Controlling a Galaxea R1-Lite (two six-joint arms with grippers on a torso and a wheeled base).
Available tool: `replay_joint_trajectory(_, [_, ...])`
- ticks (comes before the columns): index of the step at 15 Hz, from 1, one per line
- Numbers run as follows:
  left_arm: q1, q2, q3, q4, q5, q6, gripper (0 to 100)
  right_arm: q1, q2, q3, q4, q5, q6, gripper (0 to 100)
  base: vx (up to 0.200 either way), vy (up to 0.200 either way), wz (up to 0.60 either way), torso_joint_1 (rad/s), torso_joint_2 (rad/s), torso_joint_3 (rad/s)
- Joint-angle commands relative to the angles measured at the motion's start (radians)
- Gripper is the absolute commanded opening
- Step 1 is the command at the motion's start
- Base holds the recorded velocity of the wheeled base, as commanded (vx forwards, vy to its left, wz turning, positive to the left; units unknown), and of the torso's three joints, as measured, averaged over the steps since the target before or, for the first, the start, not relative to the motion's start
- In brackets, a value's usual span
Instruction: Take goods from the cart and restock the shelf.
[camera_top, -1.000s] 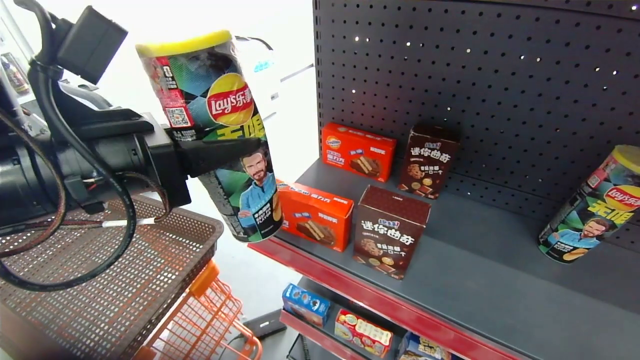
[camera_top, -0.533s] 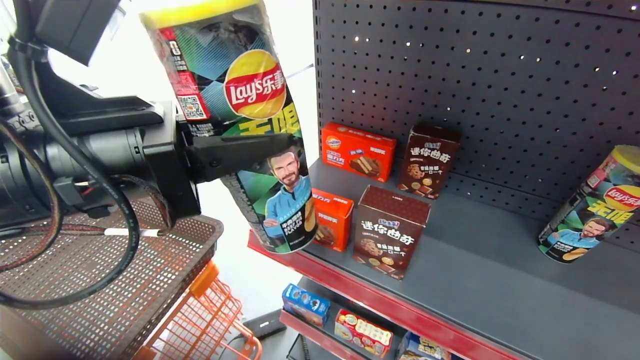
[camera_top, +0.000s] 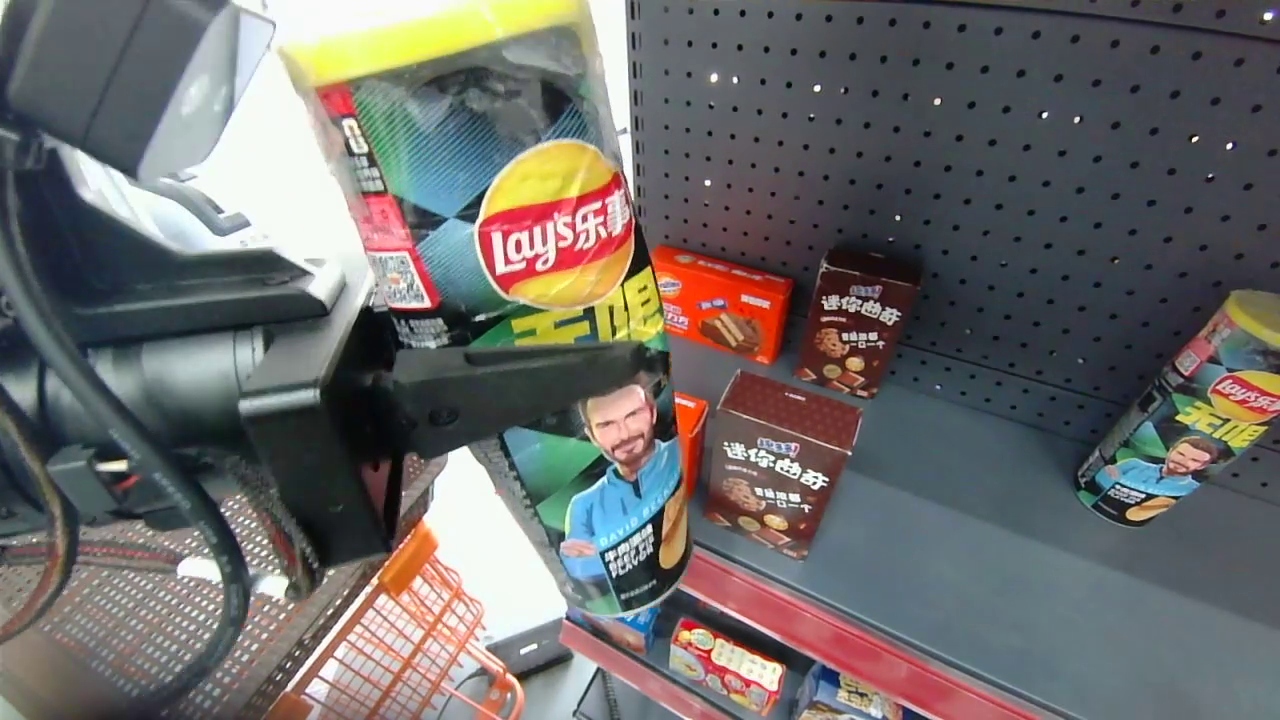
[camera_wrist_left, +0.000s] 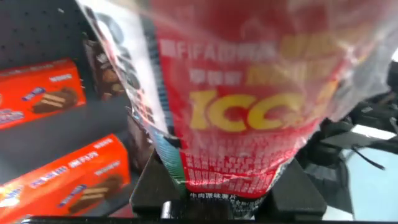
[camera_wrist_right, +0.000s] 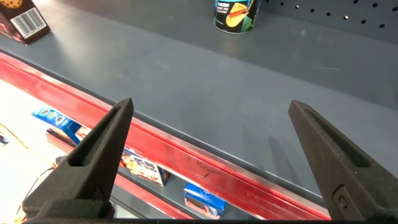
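Grey pegboard backs the dark, red-edged shelf. The left fingers clamp a chip canister mid-body, slightly tilted, in front of the shelf's edge, with the orange cart below them and brown boxes beyond their tips. The right fingers are spread apart over the shelf, a second canister standing beyond them.

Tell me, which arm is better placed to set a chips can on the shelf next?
Left. The left claw is shut on a chips can, held nearly upright near the front edge of the shelf. The right claw is open and empty, facing the shelf.
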Motion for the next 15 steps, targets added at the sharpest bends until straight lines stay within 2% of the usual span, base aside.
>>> replay_joint_trajectory(1, [-0.023,-0.062,0.080,-0.007,0.000,-0.002,0,0.000,0.001,0.000,0.000,0.001,0.000,100,0.000,0.000,0.00,0.000,0.00,0.000])
replay_joint_trajectory(4, [-0.026,-0.085,0.139,-0.009,-0.004,0.002,0,0.000,0.001,0.000,0.000,0.001,0.000,100,0.000,0.000,0.00,0.000,0.00,0.000])
replay_joint_trajectory(7, [-0.071,-0.085,0.171,-0.009,-0.010,0.006,0,0.000,0.001,0.000,0.000,0.001,0.000,100,0.000,0.000,0.00,0.000,0.00,0.000])
replay_joint_trajectory(9, [-0.079,-0.087,0.209,-0.009,-0.010,0.025,0,0.000,0.001,0.000,0.000,0.001,0.000,100,0.000,0.000,0.00,0.000,0.00,0.000])
replay_joint_trajectory(15, [-0.082,-0.085,0.215,-0.009,-0.010,0.031,0,0.000,0.001,0.000,0.000,0.001,0.000,100,0.000,0.000,0.00,0.000,0.00,0.000])
